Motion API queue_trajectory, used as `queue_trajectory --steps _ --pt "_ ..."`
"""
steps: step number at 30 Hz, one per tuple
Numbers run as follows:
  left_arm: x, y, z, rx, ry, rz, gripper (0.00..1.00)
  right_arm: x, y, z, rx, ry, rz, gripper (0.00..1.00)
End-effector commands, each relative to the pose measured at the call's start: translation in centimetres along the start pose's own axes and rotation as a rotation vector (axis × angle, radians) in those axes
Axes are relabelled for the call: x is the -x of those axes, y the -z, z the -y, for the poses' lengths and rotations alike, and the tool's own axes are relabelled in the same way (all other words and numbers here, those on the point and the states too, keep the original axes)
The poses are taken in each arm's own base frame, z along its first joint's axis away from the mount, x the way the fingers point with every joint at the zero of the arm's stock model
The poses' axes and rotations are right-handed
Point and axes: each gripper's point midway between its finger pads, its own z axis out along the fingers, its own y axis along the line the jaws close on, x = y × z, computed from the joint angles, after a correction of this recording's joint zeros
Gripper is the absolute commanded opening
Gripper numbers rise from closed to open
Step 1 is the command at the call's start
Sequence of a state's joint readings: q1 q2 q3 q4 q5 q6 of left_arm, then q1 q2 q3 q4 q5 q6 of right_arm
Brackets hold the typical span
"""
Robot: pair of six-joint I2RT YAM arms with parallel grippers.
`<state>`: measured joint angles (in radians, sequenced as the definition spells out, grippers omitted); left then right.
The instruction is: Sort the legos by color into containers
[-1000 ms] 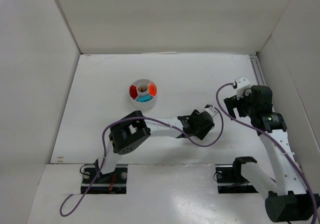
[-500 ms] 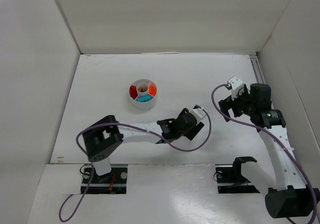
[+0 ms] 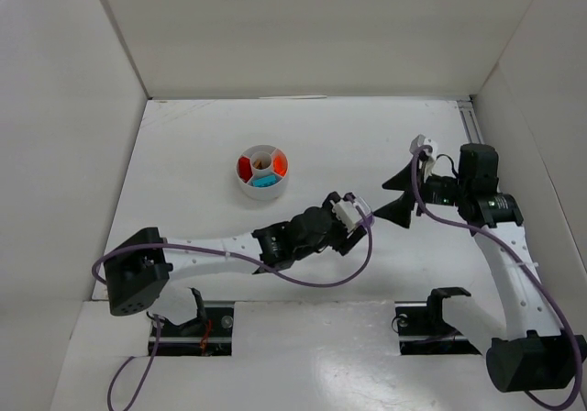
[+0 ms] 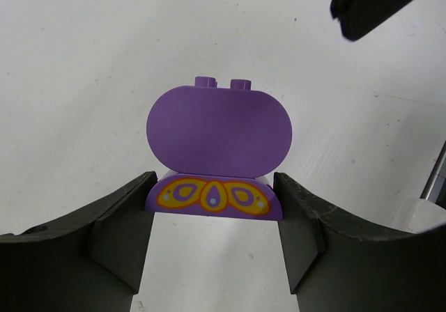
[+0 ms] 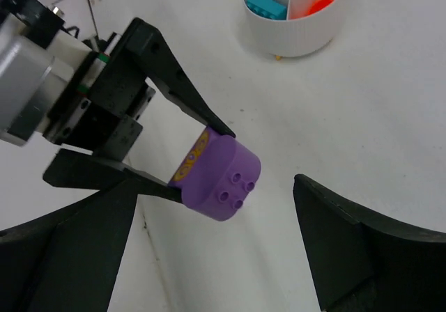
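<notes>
The left gripper (image 4: 214, 211) is clamped on the base of the purple lego (image 4: 217, 134), well apart from the dish (image 3: 253, 189), and turns its studs toward the right gripper (image 3: 393, 197), whose jaws stand wide apart, probably for a handover.

Purple brick (image 5: 221, 180) centre frame, clamped between left gripper (image 5: 198, 160) fingers. White dish (image 5: 293, 37) upper right, teal brick (image 5: 265, 7) and red piece (image 5: 319, 5) inside.

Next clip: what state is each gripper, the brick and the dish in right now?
left gripper, shut on the purple lego
purple lego, clamped in the left gripper
right gripper, open, touching nothing
white dish, upright; red legos, orange legos and teal lego in separate wedges
</notes>
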<state>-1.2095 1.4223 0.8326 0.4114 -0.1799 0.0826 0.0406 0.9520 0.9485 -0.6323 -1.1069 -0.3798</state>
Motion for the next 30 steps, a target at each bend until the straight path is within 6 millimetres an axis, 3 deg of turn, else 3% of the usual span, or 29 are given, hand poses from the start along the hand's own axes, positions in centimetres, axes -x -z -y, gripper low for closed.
queue_trajectory --steps 1,10,14,20,25,30 --pt "3.3 0.7 -0.2 0.022 -0.022 0.112 0.36 3.5 0.6 -2.2 0.069 0.003 0.094 0.97" --pt "6.3 2.6 -0.9 0.092 -0.024 0.243 0.36 2.1 -0.1 -0.2 -0.015 -0.181 0.068 0.93" --pt "6.3 3.0 -1.2 0.103 -0.026 0.258 0.36 2.0 -0.5 0.6 -0.026 -0.197 0.072 0.88" --pt "7.3 3.1 -1.4 0.110 -0.042 0.297 0.36 2.4 -1.7 -0.5 0.027 -0.194 0.060 0.87" --pt "7.6 3.0 -1.5 0.121 -0.045 0.309 0.35 1.9 -3.0 0.2 0.033 -0.223 0.033 0.87" --pt "7.8 3.1 -1.6 0.123 -0.051 0.317 0.35 2.6 -3.3 0.7 0.022 -0.209 0.059 0.72"
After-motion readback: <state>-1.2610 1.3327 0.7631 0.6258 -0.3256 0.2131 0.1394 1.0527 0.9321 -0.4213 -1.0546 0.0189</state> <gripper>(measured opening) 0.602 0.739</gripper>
